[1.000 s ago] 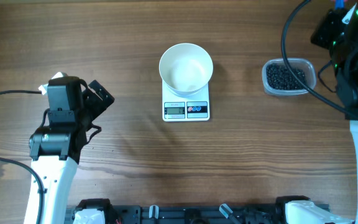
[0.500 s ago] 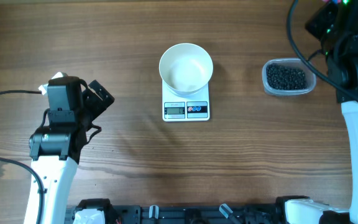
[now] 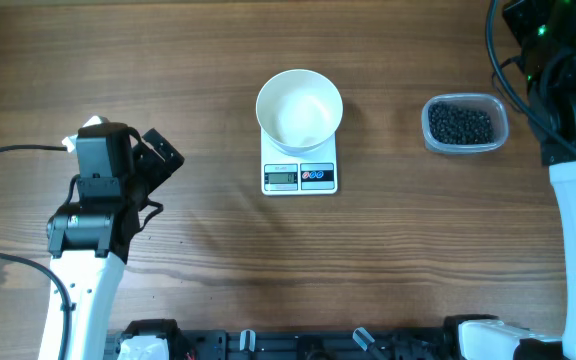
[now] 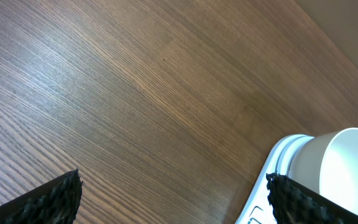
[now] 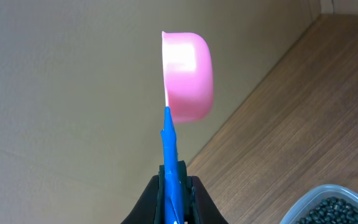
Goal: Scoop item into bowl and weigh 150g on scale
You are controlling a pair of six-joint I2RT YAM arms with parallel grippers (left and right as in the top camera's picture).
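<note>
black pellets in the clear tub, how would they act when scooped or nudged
Small and round, the pellets likely roll and scatter if spilled. Loose in the tub, they probably flow around the pink scoop.

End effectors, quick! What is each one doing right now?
Left end effector: open, empty.
Right end effector: closed, holding the pink scoop by its handle.

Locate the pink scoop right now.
Right wrist view: the pink scoop is clamped by its blue handle in the right gripper, held up on the table's right side, with the tub of black pellets at the frame's lower right.
</note>
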